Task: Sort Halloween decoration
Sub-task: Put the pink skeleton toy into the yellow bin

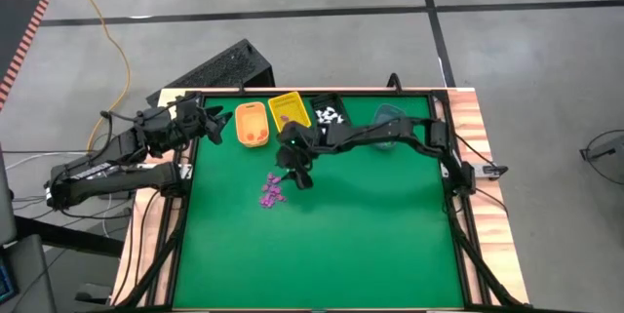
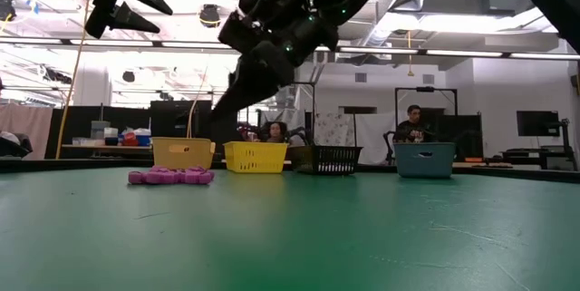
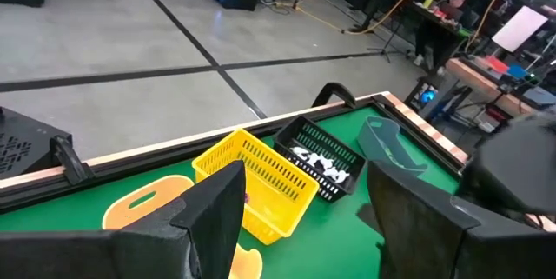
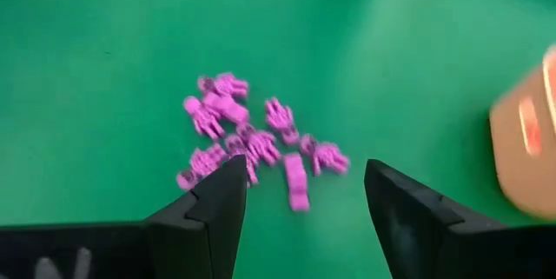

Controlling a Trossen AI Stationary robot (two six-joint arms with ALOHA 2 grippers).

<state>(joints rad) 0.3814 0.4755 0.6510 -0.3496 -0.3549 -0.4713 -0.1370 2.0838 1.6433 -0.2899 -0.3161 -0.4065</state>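
Several tiny purple Halloween decoration pieces (image 4: pixel 252 136) lie in a loose pile on the green table (image 1: pixel 322 245), also visible in the high view (image 1: pixel 271 192) and the low view (image 2: pixel 170 176). My right gripper (image 4: pixel 300 194) is open, slanting down just beside the pile on its far side (image 1: pixel 298 175), with nothing between its fingers. White pieces (image 3: pixel 318 162) lie in the black bin (image 1: pixel 330 113). My left gripper (image 3: pixel 304 205) is open and waits raised over the table's far left corner (image 1: pixel 210 124).
Four small bins stand in a row along the far edge: orange (image 1: pixel 253 124), yellow (image 1: pixel 290 110), black, and blue-grey (image 1: pixel 388 116). The near half of the green table is free. People sit in the room behind the table (image 2: pixel 412 123).
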